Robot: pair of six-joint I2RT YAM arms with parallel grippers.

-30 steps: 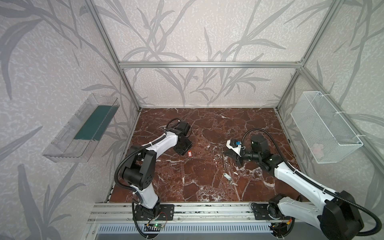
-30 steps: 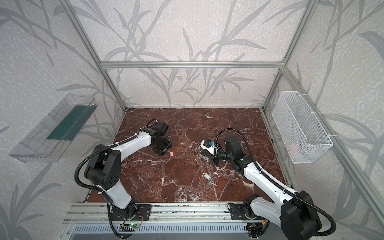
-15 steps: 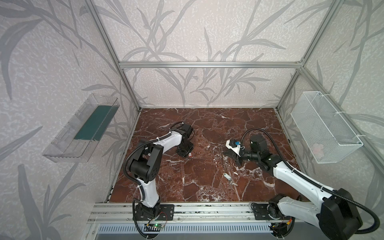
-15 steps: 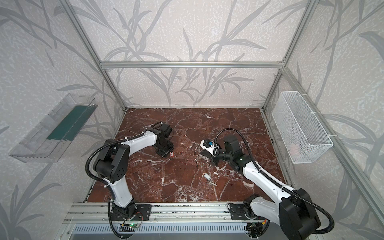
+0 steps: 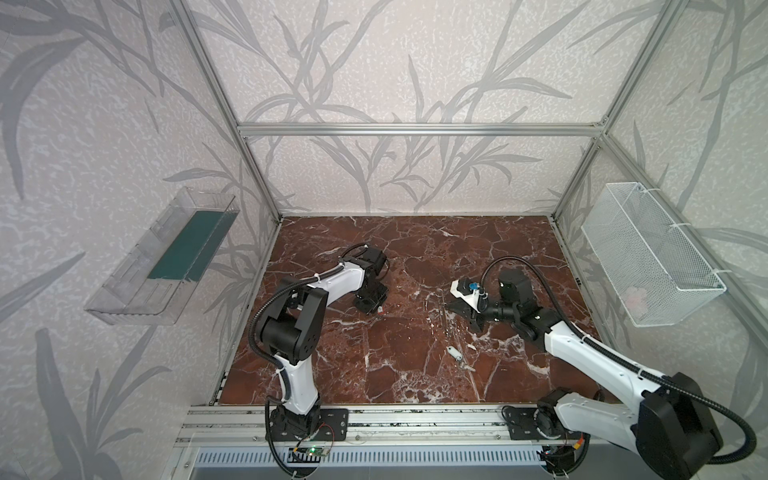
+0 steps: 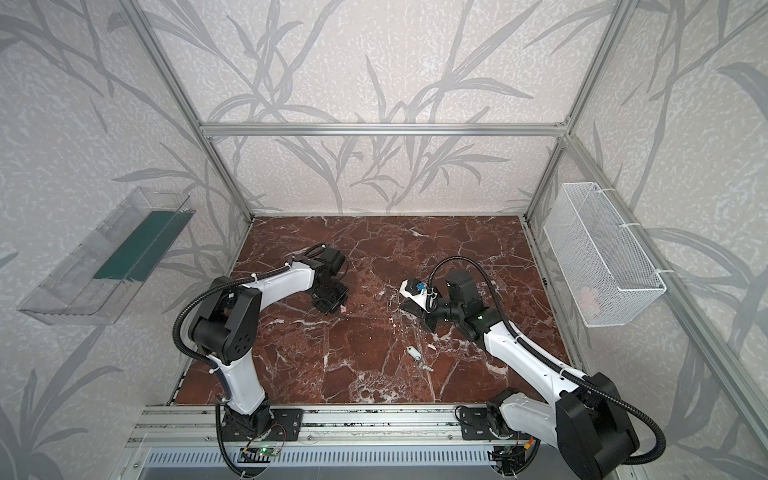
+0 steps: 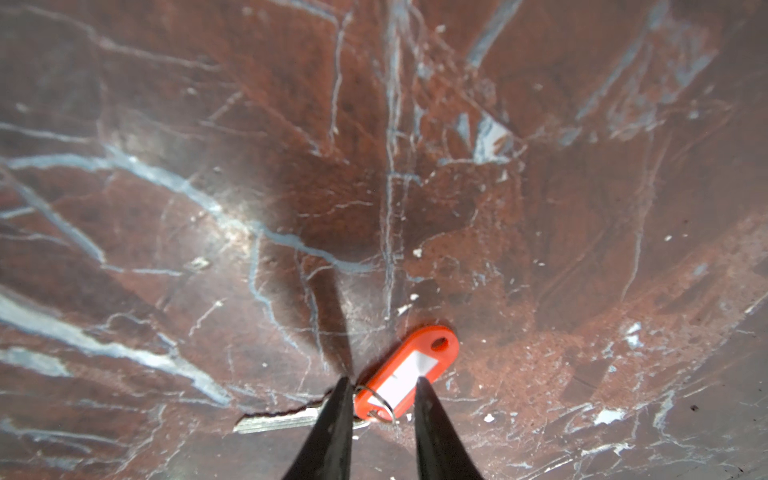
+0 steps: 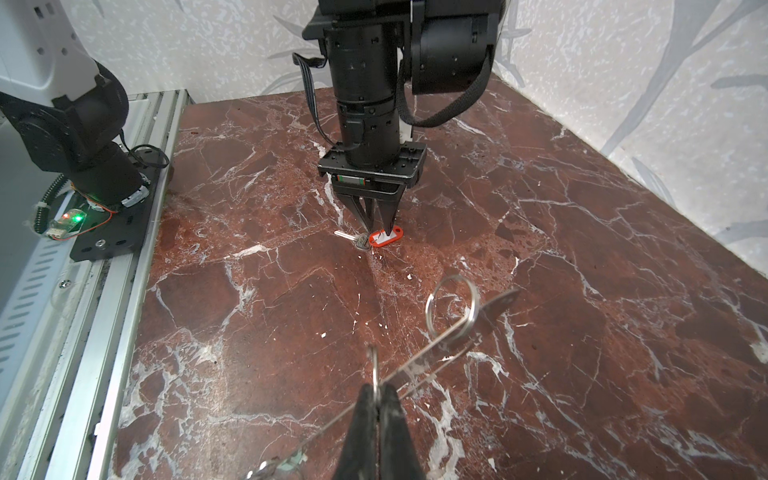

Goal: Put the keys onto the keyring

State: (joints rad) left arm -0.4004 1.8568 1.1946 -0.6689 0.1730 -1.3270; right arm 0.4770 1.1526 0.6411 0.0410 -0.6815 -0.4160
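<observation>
Left tool point(image 7: 382, 380) narrowly spread astride the red-tagged key point(image 7: 415, 357), flat on the worktop point(image 5: 415, 249). Right of that key and nearer the front, white-tagged key point(image 5: 456, 354). Further right of it, right tool point(image 8: 378, 388) pressed together, pinching the keyring point(image 8: 498, 303) aloft.

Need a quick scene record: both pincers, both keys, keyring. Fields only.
left pincer: jaws apart, straddling tag of red-tagged key
red-tagged key: flat on marble table
right pincer: shut on keyring
keyring: held above table, plate edge-on, split ring on it
white-tagged key: loose on table, untouched
</observation>
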